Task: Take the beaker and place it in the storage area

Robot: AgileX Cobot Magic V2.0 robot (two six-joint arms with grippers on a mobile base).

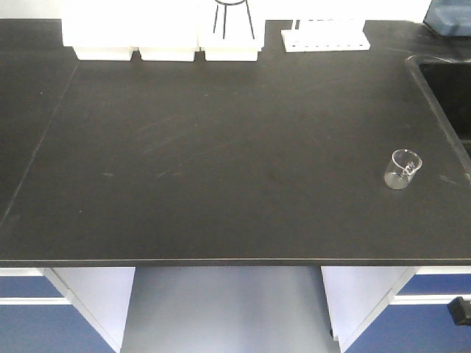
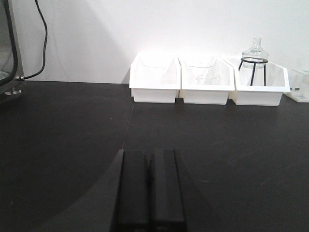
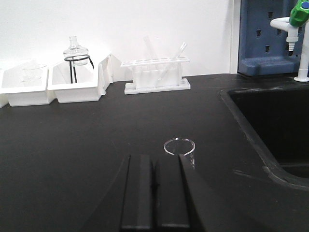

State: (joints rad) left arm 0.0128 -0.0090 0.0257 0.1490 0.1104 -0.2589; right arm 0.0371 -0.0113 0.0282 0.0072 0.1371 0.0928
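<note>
A small clear glass beaker (image 1: 403, 169) stands upright on the black bench (image 1: 221, 162), near its right side and close to the sink. In the right wrist view the beaker (image 3: 179, 147) sits just beyond and slightly right of my right gripper (image 3: 154, 158), whose fingers are shut together with nothing between them; the right finger hides the beaker's lower part. My left gripper (image 2: 150, 153) is also shut and empty, low over bare bench far to the left. Only the tip of my right gripper shows in the front view. The storage area is out of view.
Three white trays (image 1: 169, 44) line the back wall, one holding a glass flask on a wire stand (image 2: 254, 52). A test tube rack (image 3: 155, 72) stands beside them. A sink (image 3: 270, 125) lies right of the beaker, with a tap (image 3: 297, 29) behind. The bench's front edge (image 1: 235, 261) is near.
</note>
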